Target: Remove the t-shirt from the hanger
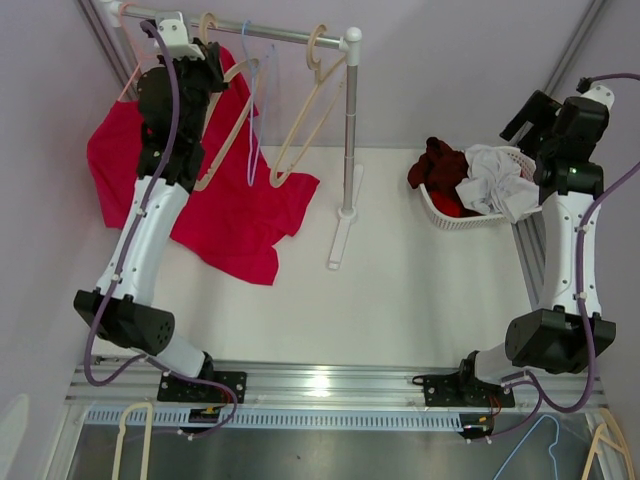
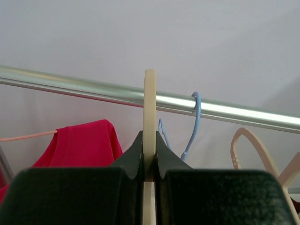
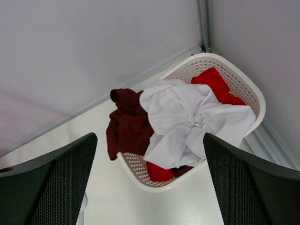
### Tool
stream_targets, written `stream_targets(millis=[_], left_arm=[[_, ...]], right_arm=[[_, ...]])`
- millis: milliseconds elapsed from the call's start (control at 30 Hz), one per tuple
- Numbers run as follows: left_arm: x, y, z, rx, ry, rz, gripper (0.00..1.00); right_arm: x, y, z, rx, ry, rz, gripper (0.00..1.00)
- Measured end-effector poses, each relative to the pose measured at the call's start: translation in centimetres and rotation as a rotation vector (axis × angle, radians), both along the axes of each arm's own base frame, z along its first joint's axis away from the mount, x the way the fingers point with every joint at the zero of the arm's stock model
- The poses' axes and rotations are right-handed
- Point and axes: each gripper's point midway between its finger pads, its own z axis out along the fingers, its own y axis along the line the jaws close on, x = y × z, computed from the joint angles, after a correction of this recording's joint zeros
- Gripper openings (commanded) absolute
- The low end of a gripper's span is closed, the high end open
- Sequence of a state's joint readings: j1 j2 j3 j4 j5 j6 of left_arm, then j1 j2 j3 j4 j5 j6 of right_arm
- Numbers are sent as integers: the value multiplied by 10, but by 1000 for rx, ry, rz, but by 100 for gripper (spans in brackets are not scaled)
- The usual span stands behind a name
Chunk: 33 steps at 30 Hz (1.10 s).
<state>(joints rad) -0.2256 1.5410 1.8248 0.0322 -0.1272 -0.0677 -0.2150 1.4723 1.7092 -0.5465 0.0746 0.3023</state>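
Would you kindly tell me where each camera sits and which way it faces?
Top external: above and behind the robot, looking down on the table; left arm and right arm show.
Left wrist: on the left arm, facing the rail; left gripper shut on a beige hanger.
Right wrist: on the right arm, looking down at the basket past the open right gripper.
Shared: top and left wrist show rail and red t-shirt; top and right wrist, the basket.

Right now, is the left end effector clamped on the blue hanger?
No, the left end effector grips the cream hanger; the blue hanger hangs free beside it.
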Motion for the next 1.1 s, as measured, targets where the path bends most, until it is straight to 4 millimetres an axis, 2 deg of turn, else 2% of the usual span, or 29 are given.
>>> stream_targets(millis=[200,333,633,933,1000,1100], left_arm=[[15,-2,2,-8,-32,4,1],[30,-7,7,-10,-45,-3,1],[61,-22,-23,3,-11,-46,1],[54,-41,-25,-35,-33,-133,1],[49,-50,-25,-41,-35,-156,1],[39,-75,-25,-44,-34,-206,1]], right_arm=[[5,20,-6,8,2,62,99],[6,23,-4,8,-8,74,99],[7,27,-2,11,-14,91,99],[6,32,2,14,-26,112,100],[6,35,2,16,-26,120,99],[6,37,2,19,-27,130,100]])
